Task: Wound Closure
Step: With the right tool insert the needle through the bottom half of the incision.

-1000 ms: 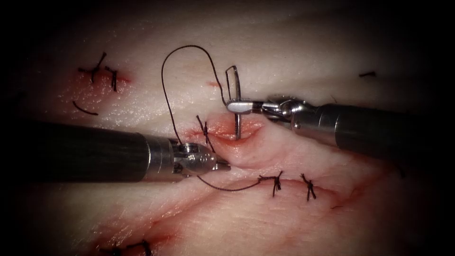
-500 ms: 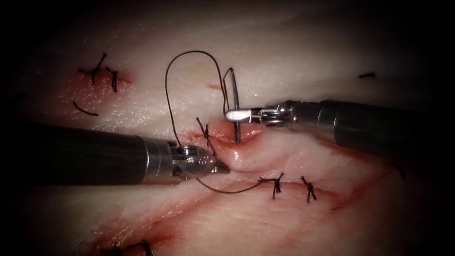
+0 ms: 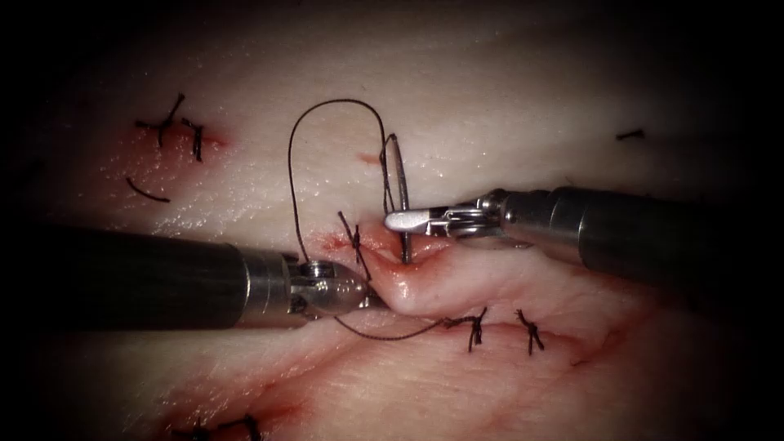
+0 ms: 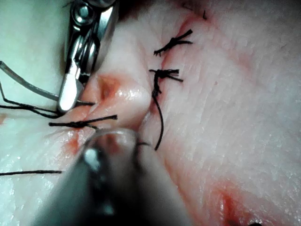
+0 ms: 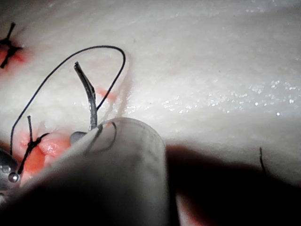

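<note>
The right pincer point(image 3: 398, 219) has come down toward the cut point(image 3: 408, 249) since a second ago, carrying the needle point(image 3: 403, 200) lower, its point now in the tissue point(image 3: 490, 106) at the cut's lower lip. It's clamped on the needle about mid-curve, thread point(image 3: 292, 171) looping off to the left. The left pincer point(image 3: 374, 296) pinches the lower lip, pulling it down.

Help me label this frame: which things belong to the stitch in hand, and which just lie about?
In use:
right tool, shut on the needle at mid-curve, tip in the tissue at the cut
left tool, holding the cut's lip
thread trailing from the needle

Lying about:
finished knots
cut thread end
</note>
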You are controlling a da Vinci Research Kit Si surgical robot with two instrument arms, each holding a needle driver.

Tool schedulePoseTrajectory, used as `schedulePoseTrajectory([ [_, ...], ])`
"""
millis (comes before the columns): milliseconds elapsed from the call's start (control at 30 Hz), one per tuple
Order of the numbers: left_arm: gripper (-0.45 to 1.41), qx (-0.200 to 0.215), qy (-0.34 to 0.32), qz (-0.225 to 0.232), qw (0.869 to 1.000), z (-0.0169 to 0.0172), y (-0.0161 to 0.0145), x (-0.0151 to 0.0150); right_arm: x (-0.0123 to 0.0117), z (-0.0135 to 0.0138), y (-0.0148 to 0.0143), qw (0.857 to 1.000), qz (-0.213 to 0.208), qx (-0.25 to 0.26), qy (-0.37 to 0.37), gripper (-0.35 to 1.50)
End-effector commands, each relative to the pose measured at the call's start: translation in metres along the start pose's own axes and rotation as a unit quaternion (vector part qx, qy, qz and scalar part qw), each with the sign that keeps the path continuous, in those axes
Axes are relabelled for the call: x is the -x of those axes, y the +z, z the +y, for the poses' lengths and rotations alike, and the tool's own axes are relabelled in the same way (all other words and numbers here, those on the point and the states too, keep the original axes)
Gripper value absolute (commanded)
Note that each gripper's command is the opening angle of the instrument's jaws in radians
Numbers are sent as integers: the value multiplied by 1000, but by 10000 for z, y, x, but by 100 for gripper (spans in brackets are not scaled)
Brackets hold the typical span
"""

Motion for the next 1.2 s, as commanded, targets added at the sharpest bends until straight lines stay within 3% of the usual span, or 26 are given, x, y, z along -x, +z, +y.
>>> schedulePoseTrajectory([
  [33,26,-1,1,1,1000,-2,7,-4,4,-4,14,1000,-2,-3,6,-35],
  [233,27,-2,-2,1,1000,-3,6,-4,24,-15,18,999,2,2,33,-35],
  [500,27,-3,-2,1,1000,-3,7,-4,35,-16,20,998,-2,14,55,-35],
  [933,27,-5,-2,1,1000,-4,7,-3,75,-25,34,997,-38,12,72,-35],
  [1200,24,-6,-2,1,1000,-4,7,-3,83,-23,32,996,-43,14,75,-35],
])
